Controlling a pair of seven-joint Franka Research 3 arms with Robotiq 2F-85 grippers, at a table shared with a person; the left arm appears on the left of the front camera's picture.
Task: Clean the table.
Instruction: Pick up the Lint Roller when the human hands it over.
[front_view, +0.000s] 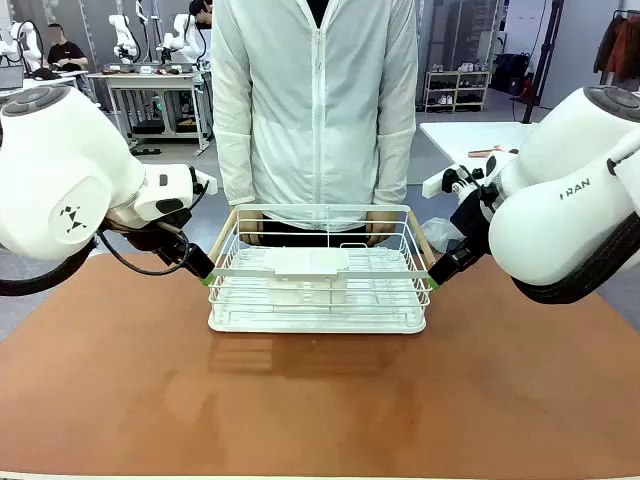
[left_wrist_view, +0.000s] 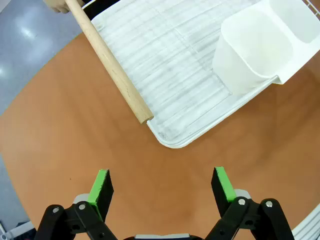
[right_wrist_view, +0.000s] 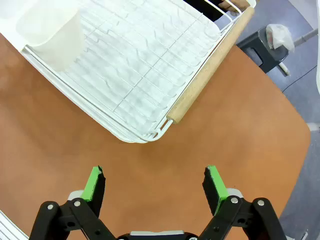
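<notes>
The reddish-brown table (front_view: 320, 400) stretches across the foreground. Above it, the left gripper (left_wrist_view: 161, 176) and right gripper (right_wrist_view: 152, 175) both have their fingers spread wide, holding nothing. Each sits just beside one end of a white rack (front_view: 318, 290) standing mid-table, facing the near tips of its wooden handles (left_wrist_view: 107, 62). Beyond, a person (front_view: 315, 100) stands at the far edge, hands (front_view: 380, 228) seemingly on the rack's far rim.

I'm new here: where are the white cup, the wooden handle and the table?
White cup (left_wrist_view: 255, 42): left wrist view, its inside.
Wooden handle (left_wrist_view: 109, 60): left wrist view, mid-shaft.
Table (front_view: 320, 400): front view, bare top.
</notes>
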